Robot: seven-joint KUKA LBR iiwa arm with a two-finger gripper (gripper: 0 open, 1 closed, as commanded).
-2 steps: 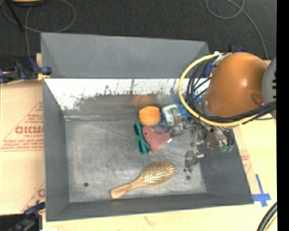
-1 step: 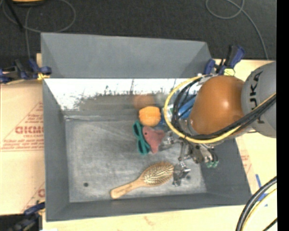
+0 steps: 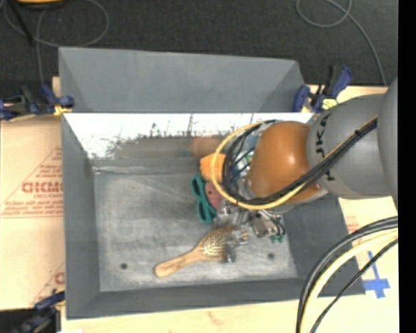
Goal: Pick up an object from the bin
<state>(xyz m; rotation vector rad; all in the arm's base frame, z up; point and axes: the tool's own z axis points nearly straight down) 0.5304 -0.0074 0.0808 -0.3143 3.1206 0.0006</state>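
Wooden hairbrush (image 3: 191, 256) lies flat on the floor of the grey metal bin (image 3: 132, 214), toward the near wall and a little right of centre. The handle points to the lower left. The oval bristled head points to the upper right, bristles facing up.

End effector (image 3: 236, 232) is low over the bin floor, right at the brush head's upper-right edge. It looks to be touching or just above the head. Contact can't be confirmed, because the metal parts there merge with the bristles. Whether the end effector is spread or pressed together cannot be told. Nothing can be seen pinched in it.

Teal plastic piece (image 3: 204, 200) sits just up-left of the end effector, standing on edge, apart from the brush. Above it, near the far wall, is a rounded orange object (image 3: 211, 165), partly behind the wrist. A small green item (image 3: 278, 238) lies on the floor just right of the end effector, kind unclear.

Wrist carries a domed orange cover (image 3: 281, 161), with yellow and black cables (image 3: 230, 151) looped around it. The grey arm (image 3: 353, 148) enters over the bin's right wall.
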